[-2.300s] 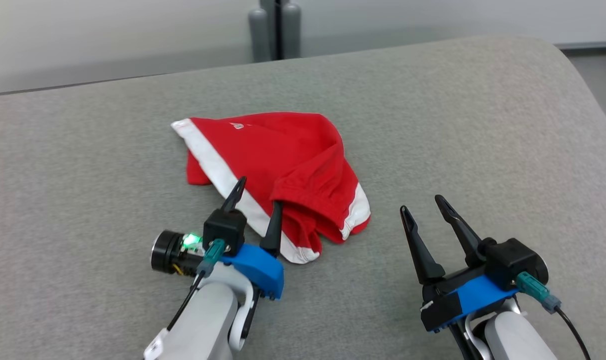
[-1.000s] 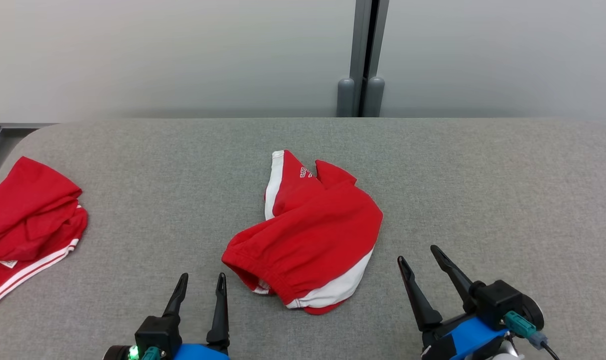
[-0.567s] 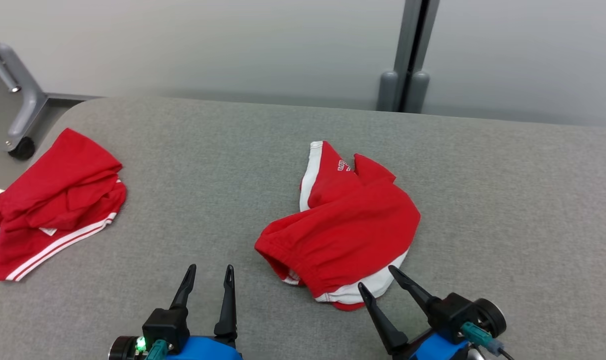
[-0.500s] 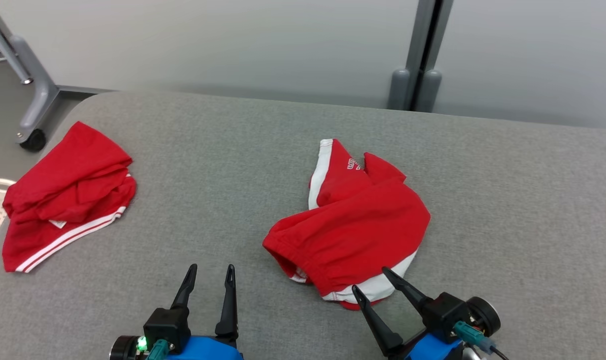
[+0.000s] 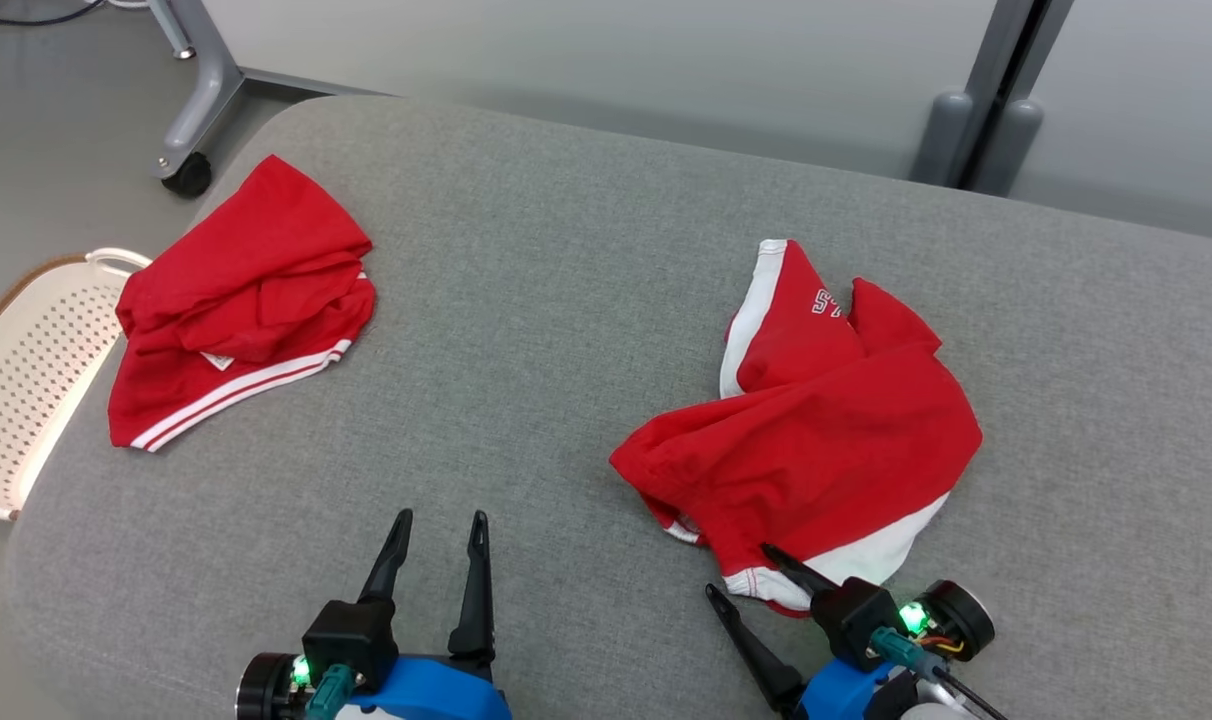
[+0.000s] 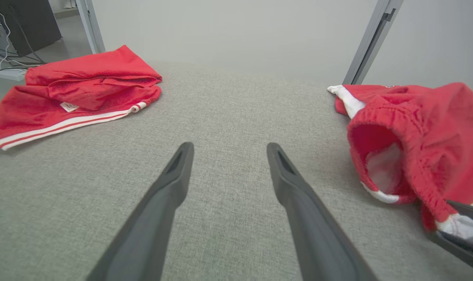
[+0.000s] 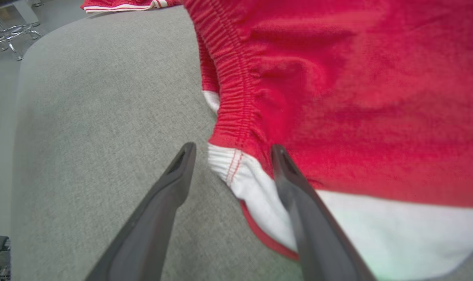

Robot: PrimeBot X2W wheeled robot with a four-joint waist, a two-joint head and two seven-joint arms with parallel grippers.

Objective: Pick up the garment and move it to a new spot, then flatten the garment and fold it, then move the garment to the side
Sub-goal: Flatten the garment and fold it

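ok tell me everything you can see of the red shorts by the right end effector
The red shorts lie crumpled on the grey upholstered surface: soft knit-looking fabric, gathered elastic waistband, white side panels, white lettering near the far end. The open right end effector straddles the near white corner, not yet closed on it.

Your left gripper (image 5: 441,516) has left the garment (image 5: 816,450) for bare cushion (image 5: 566,300) at lower left. Your right gripper (image 5: 738,570) has come down, one finger now over the white hem (image 5: 866,558), lower right.
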